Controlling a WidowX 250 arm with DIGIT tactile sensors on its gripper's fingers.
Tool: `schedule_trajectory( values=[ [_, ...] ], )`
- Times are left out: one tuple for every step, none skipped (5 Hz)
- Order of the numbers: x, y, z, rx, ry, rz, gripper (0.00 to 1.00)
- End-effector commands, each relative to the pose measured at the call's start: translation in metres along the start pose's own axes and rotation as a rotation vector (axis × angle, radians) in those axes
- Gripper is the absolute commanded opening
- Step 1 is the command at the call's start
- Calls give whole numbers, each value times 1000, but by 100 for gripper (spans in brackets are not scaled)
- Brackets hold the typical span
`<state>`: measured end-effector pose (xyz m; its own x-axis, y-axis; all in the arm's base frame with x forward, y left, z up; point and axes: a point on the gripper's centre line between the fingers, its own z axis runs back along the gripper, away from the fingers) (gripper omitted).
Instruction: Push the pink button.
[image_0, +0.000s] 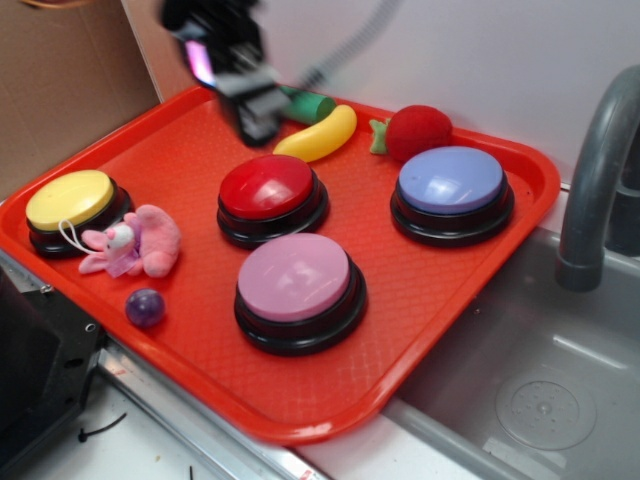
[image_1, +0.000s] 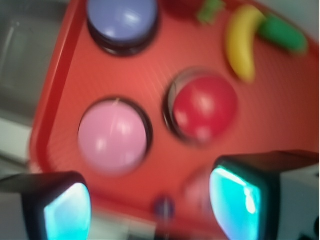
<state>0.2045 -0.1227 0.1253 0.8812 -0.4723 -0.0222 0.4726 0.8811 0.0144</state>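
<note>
Gripper (image_0: 258, 118) hangs in the air above the far side of the red tray (image_0: 190, 160), blurred in the exterior view. Wrist view shows both fingers (image_1: 235, 197) spread wide apart with nothing between them, so released, grasping nothing.

Pink button (image_0: 296, 278): pale pink dome on a black base, sitting on the tray well below and forward of the gripper, toward the tray's near edge. No contact; the red button (image_0: 268, 188) lies between gripper and pink one. In the wrist view the pink button (image_1: 113, 136) shows above the left finger, with the red button (image_1: 205, 107) beside it above the right finger.

Other items, placed from the gripper:
- Yellow banana (image_0: 320, 135) just beside it, to the sink side, lying on the tray.
- Green piece (image_0: 312, 105) near it at the tray's back rim, touching the banana's end; what it is, cannot tell.
- Red strawberry toy (image_0: 415, 132) beyond the banana.
- Lavender-blue button (image_0: 452, 182) further off toward the grey faucet (image_0: 600, 170) and sink (image_0: 540, 390).
- Yellow button (image_0: 72, 200) well off to the opposite side, at the tray's left corner.
- Pink plush toy (image_0: 135, 242) just beside the yellow button.
- Small purple ball (image_0: 145, 307) near the plush, by the near rim.

Wrist view is motion-blurred; fine detail unreadable.
</note>
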Motion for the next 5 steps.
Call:
schedule_trajectory(
  values=[
    [-21, -48, -59, -19, -105, -454, 100],
    [-36, -44, -69, -45, -124, -418, 100],
    [-35, -38, -75, -51, -123, -405, 100],
    [-26, -39, -72, -52, -119, -433, 100],
    [-14, -43, -46, -31, -118, -454, 100]
  ],
)
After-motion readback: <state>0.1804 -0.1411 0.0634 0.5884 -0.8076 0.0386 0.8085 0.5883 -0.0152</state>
